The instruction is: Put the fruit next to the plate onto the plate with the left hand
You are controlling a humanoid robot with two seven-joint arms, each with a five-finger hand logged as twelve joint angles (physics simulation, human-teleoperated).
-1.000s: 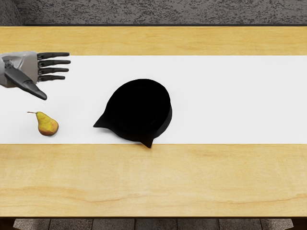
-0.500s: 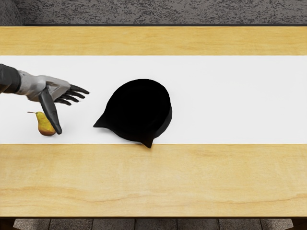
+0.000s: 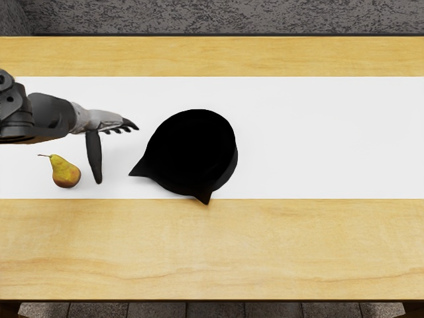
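A yellow-and-red pear (image 3: 65,171) with a thin stem lies on the white runner at the left. The black plate (image 3: 192,154), angular at its lower rim, sits near the middle of the runner. My left hand (image 3: 106,139) reaches in from the left edge and hovers between pear and plate, slightly above and right of the pear. Its fingers (image 3: 122,126) are spread toward the plate and the thumb (image 3: 95,156) points down beside the pear; it holds nothing. The right arm is out of view.
A wooden table (image 3: 212,245) carries the white runner (image 3: 318,139) across its width. A dark stone wall runs along the far edge.
The left arm has pushed further right and lower over the last second, the hand passing over the pear toward the plate. The pear and plate have not moved.
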